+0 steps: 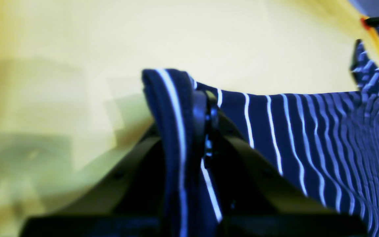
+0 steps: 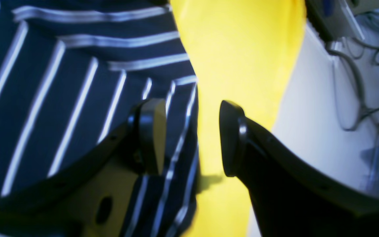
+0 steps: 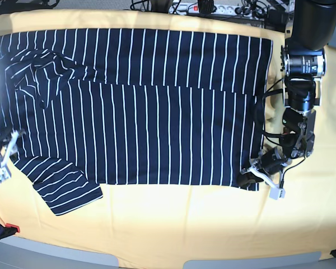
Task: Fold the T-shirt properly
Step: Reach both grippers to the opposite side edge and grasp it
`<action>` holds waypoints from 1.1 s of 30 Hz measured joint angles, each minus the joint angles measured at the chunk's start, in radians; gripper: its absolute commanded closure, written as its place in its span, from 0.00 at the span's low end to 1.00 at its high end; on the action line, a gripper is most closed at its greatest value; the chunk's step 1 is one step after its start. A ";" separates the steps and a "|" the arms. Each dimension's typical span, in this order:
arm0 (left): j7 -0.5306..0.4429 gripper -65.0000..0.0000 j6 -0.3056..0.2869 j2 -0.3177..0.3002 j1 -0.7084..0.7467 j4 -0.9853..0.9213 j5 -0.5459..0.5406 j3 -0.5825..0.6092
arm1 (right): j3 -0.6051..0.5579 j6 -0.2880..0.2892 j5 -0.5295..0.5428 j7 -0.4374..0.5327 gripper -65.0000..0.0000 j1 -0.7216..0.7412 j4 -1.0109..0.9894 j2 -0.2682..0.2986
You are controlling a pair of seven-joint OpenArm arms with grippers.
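- In the left wrist view, at the bottom centre of the frame, the left gripper (image 1: 206, 138) is closest to the camera. Its two dark fingers (image 1: 199, 108) are pressed together on a folded edge of the T-shirt (image 1: 308, 138), so the cloth is pinched between them and stands up above the tips.
- From this pinch the dark navy fabric with thin white stripes runs to the right side of the frame, and the yellow cloth (image 1: 209, 39) fills the background behind it, blurred.
- In the right wrist view, the right gripper (image 2: 192, 138) is in the lower half of the frame with its fingers well apart. Nothing is between them; the left finger pad (image 2: 153, 135) lies over the striped edge of the shirt, and the other finger is over the yellow cloth (image 2: 239, 52).
- In the base view, the T-shirt (image 3: 157, 112) is spread flat over most of the upper and middle part of the frame, on the yellow cloth (image 3: 185, 224).
- The upper strip of the shirt is folded down over the body. One sleeve sticks out at the lower left, and another sleeve lies crumpled at the upper left.
- The left gripper (image 3: 252, 176) is at the lower right corner of the shirt, touching it. The right gripper (image 3: 3, 162) is at the left edge of the frame, beside the shirt's left border.
- Cables and a power strip (image 3: 213, 8) are at the top edge, behind the table.
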 measured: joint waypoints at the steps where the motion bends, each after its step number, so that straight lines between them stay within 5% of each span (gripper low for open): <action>1: 0.002 1.00 0.004 0.000 -0.007 -0.001 0.004 0.000 | 0.002 -0.002 0.021 0.000 0.49 0.035 -0.050 -0.016; 11: 0.003 1.00 0.007 0.000 -0.026 -0.002 0.008 0.001 | 0.006 0.193 0.161 0.013 0.47 0.323 -0.558 -0.156; 28: 0.013 1.00 0.007 0.000 -0.027 -0.002 0.007 0.001 | 0.010 0.155 0.051 0.159 0.47 0.310 -0.684 -0.211; 33: 0.024 1.00 0.007 0.000 -0.027 -0.002 0.007 0.001 | 0.010 0.103 0.024 0.183 0.47 0.309 -0.684 -0.214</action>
